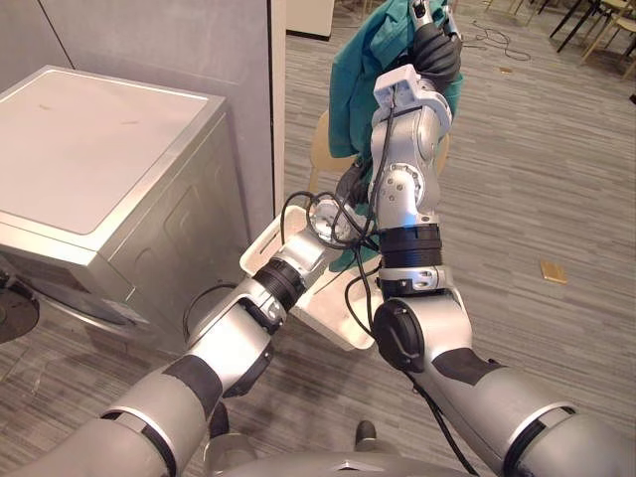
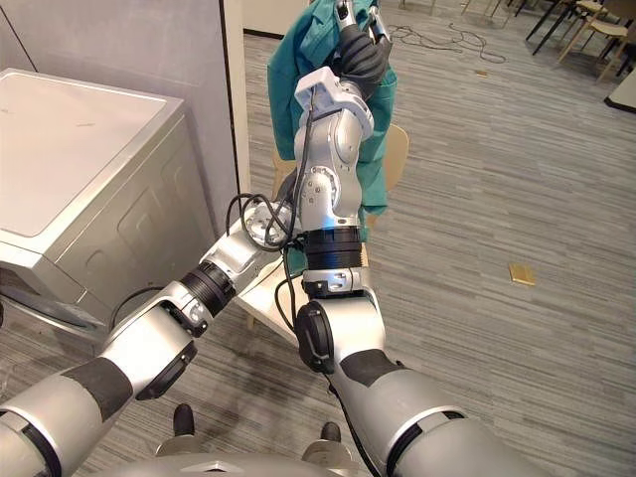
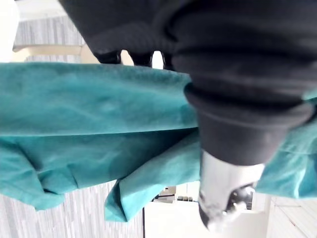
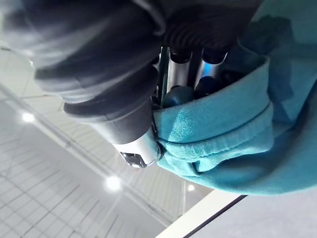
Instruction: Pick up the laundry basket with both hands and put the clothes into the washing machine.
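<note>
Where the head views look down, the right hand [image 1: 435, 45] is raised high, clenched round a teal cloth [image 1: 353, 79] that hangs down toward the white basket [image 1: 263, 248]. The basket's rim is near the washer [image 1: 89, 149] front corner, and wide plank floor [image 1: 537, 159] stretches to the right. In the left wrist view, the left hand [image 3: 225, 193] lies along the cloth's edge, thumb on the near side. I cannot tell whether it grips. In the right wrist view, fingers [image 4: 178, 69] curl into a folded hem.

garment [image 1: 350, 89] was teal | laundry basket [image 1: 258, 250] was white | washing machine [image 1: 99, 149] was silver-grey | floor [image 1: 537, 169] was grey, plank-striped
</note>
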